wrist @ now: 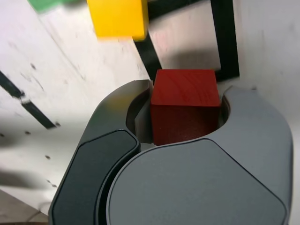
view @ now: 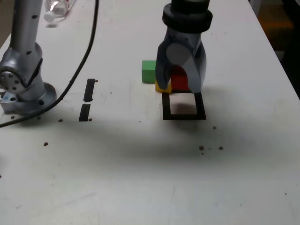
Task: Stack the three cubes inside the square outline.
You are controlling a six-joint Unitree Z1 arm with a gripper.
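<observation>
Wrist view: pincer (wrist: 185, 115) closed snug on red cube (wrist: 185, 105), jaws pressing both sides. Exterior view: red cube (view: 179, 79) held above square outline (view: 183, 105), beside yellow cube (view: 162, 87). Green cube (view: 148, 71) on white surface (view: 140, 164), just past yellow.
</observation>
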